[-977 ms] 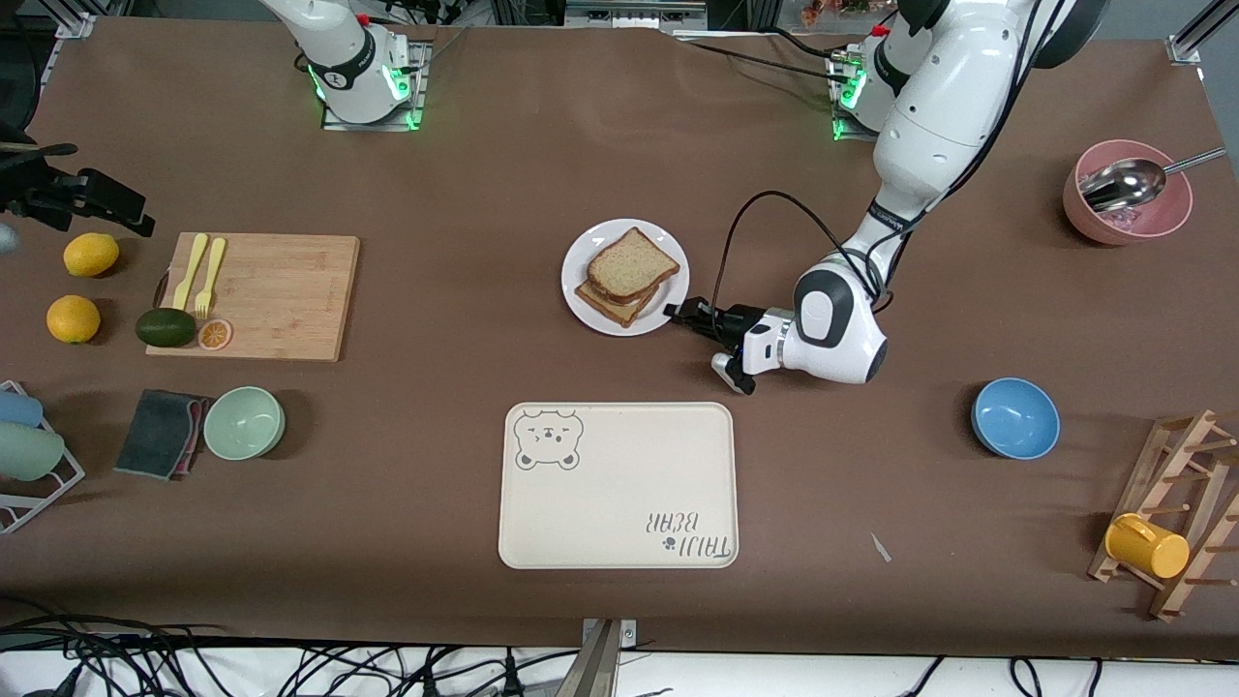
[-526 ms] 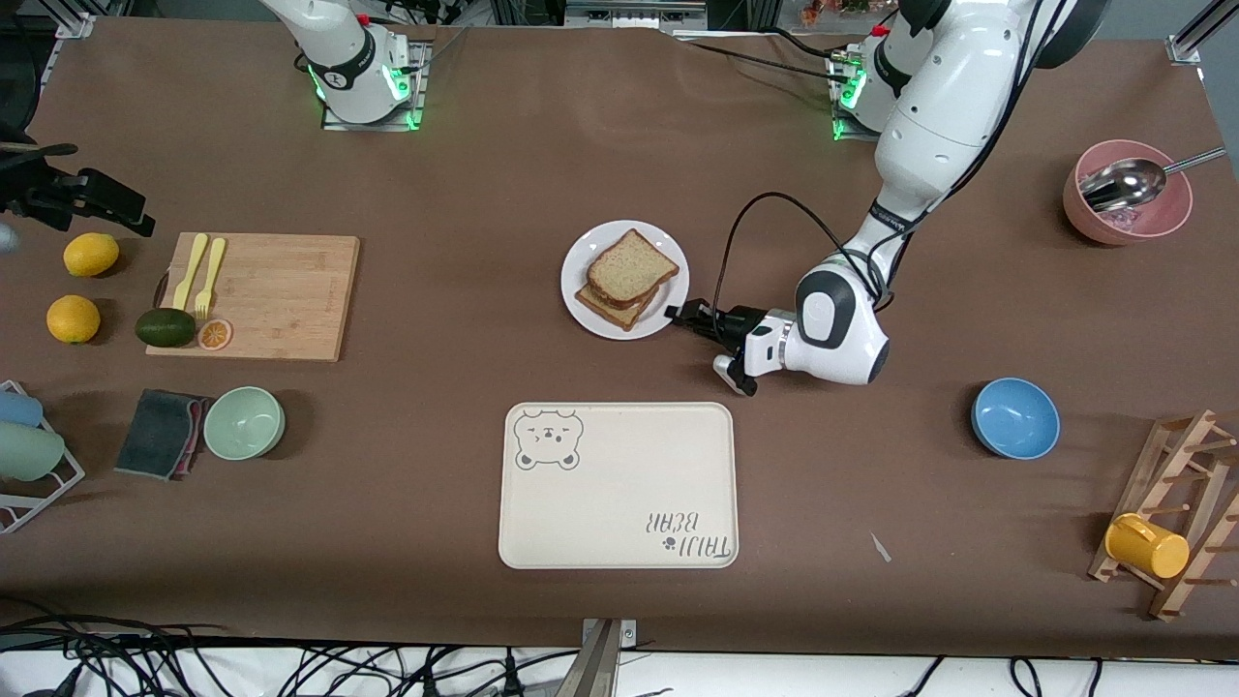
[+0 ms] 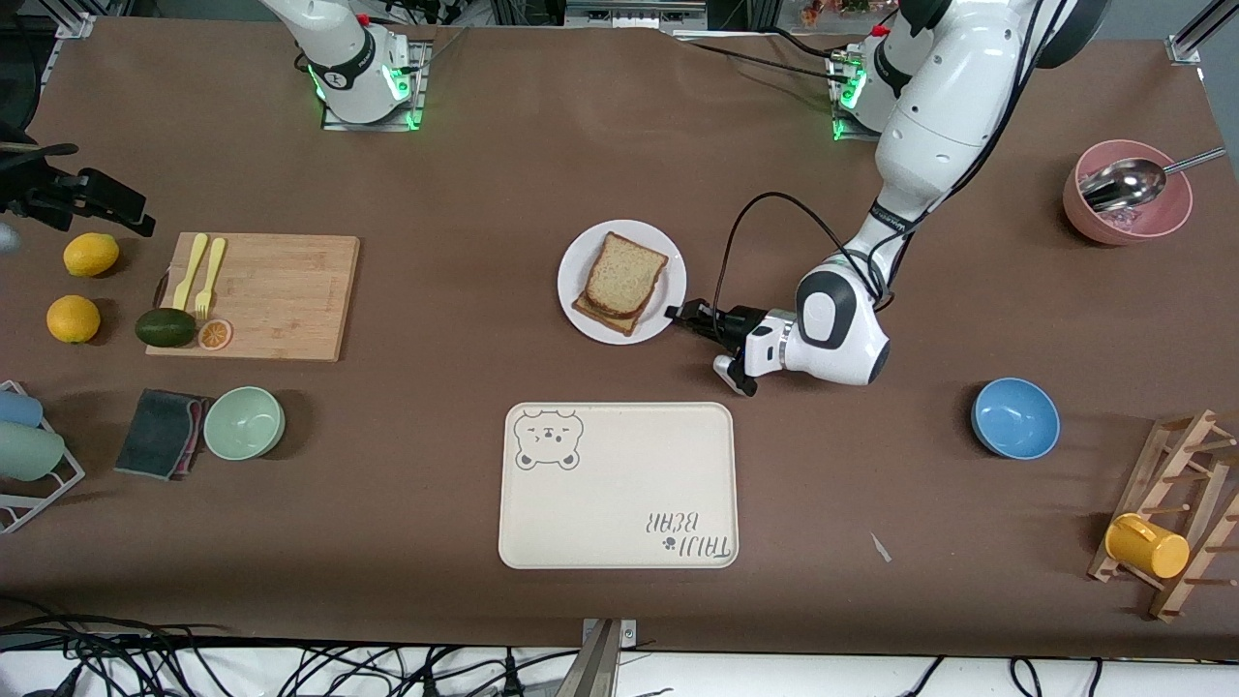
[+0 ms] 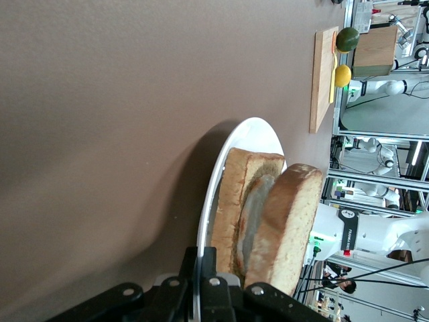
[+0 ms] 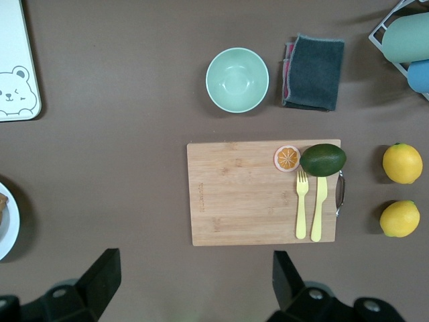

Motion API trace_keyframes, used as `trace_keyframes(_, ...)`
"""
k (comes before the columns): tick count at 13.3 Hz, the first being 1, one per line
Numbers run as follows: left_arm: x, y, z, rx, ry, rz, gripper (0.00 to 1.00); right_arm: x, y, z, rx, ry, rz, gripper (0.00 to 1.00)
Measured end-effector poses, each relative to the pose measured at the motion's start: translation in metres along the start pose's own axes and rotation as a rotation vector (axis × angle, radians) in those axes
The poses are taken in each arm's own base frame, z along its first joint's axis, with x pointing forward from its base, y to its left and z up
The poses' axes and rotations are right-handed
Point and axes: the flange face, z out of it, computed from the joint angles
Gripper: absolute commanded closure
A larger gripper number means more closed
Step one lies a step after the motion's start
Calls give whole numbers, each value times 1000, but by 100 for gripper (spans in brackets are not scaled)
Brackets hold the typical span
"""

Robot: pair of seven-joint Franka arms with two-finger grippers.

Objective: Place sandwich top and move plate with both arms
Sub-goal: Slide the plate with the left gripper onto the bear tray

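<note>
The white plate lies mid-table with a sandwich on it. The sandwich top, a speckled brown slice, lies on the lower slice. My left gripper is low at the plate's edge toward the left arm's end. In the left wrist view the left gripper is shut on the plate's rim, one finger above and one below, right beside the sandwich top. My right gripper is open and empty, high over bare table near the cutting board. It is at the left edge of the front view.
The cream bear tray lies nearer the front camera than the plate. A blue bowl and pink bowl with spoon sit toward the left arm's end. The cutting board, green bowl and lemons sit toward the right arm's end.
The plate has turned and slid slightly toward the right arm's end, and the sandwich turned with it. The left gripper has stayed at the rim.
</note>
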Motion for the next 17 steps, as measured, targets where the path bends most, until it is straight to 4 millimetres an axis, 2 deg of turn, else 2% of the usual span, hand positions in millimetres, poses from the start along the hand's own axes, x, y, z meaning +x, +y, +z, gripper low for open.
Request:
trace_keyframes(5,0,1,-3,-17,-7,1,99,0,-3,0,0,0,-5,0)
trace_keyframes(11,9,11,-32,-52,18,18,99,0,-3,0,0,0,-5,0)
trace_keyframes(17,44,40,-76,-86,140,71,99,0,-3,0,0,0,-5,0)
